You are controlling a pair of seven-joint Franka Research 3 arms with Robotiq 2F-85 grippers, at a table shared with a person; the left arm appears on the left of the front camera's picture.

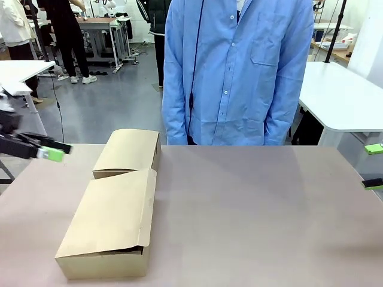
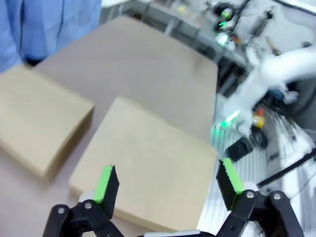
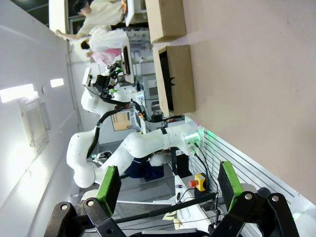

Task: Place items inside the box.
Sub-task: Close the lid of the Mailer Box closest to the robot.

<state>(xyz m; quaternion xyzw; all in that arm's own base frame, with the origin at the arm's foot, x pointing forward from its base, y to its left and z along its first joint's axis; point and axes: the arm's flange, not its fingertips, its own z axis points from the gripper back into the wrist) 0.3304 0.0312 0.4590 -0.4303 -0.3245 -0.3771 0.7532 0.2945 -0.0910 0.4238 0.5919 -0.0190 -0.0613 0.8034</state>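
Note:
Two tan cardboard boxes lie end to end on the left of the table. The near box (image 1: 111, 230) (image 2: 148, 168) (image 3: 181, 79) has its lid folded flat over the top, and a dark gap shows along its right side in the right wrist view. The far box (image 1: 127, 153) (image 2: 39, 126) (image 3: 165, 19) sits just behind it. My left gripper (image 1: 55, 150) (image 2: 168, 185) hangs open above the near box's left side, holding nothing. My right gripper (image 1: 373, 166) (image 3: 168, 185) is open at the table's right edge, also holding nothing. The stationery items are out of view.
A person in a blue shirt (image 1: 239, 72) stands close against the far edge, hands out of sight. The bare brown tabletop (image 1: 257, 215) stretches from the boxes to the right edge. White tables stand behind at left and right.

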